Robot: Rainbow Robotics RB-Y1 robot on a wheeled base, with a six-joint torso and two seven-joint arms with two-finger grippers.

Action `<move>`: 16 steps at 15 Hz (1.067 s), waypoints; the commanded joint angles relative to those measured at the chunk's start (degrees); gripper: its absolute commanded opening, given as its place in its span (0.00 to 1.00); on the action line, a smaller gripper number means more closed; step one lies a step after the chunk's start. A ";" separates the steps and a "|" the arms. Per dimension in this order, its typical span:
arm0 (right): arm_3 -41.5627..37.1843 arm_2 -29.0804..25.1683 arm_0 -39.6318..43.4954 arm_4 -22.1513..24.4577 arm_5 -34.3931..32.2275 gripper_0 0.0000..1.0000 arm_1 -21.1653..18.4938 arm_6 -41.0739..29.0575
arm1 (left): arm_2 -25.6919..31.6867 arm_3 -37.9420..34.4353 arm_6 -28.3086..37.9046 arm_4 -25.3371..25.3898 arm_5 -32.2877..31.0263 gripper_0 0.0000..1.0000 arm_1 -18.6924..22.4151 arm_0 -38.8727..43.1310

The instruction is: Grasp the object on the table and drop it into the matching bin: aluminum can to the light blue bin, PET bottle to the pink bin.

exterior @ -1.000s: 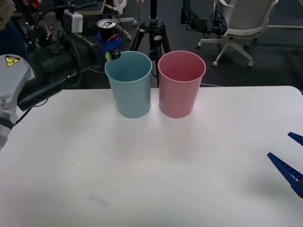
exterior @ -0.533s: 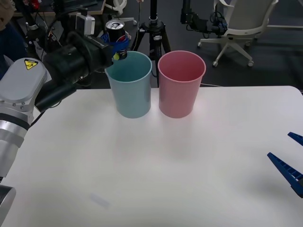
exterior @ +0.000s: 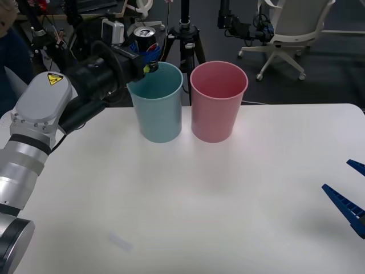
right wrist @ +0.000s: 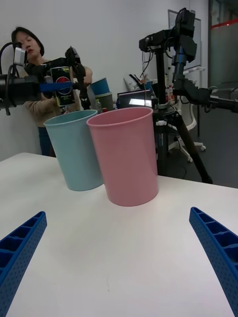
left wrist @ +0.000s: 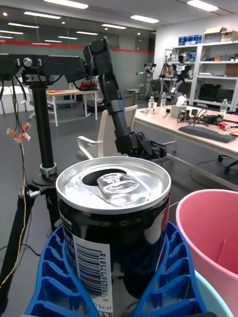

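While the left claw point(exterior: 147, 57) is clamping the aluminum can point(exterior: 143, 41) upright, the can is hanging above the light blue bin's point(exterior: 155, 105) far-left rim, not yet centred; the right claw point(exterior: 348, 194) is idling open over the desk point(exterior: 228, 200).

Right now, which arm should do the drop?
Left. The left gripper holds the aluminum can at the light blue bin rim; the right gripper sits open, well above the table.

Dark can point(left wrist: 113, 233) — silver top
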 commanded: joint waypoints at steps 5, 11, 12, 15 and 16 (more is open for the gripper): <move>0.00 0.00 0.00 0.00 0.00 1.00 0.00 0.00 | -0.09 -0.02 0.05 0.10 1.01 1.00 -0.40 0.07; 0.00 0.00 0.00 0.00 0.00 1.00 0.00 0.00 | -0.09 -0.02 -0.22 0.81 1.44 1.00 -0.40 0.07; 0.00 0.00 0.00 0.00 0.00 1.00 0.00 0.00 | 0.00 0.07 -0.22 0.81 1.44 1.00 -0.32 0.07; 0.00 0.00 0.00 0.00 0.00 1.00 0.00 0.00 | 0.00 -0.11 -0.83 1.33 1.36 1.00 0.30 0.24; 0.00 0.00 0.00 0.00 0.00 1.00 0.00 0.00 | 0.00 -0.19 -1.18 2.30 0.92 1.00 1.27 0.42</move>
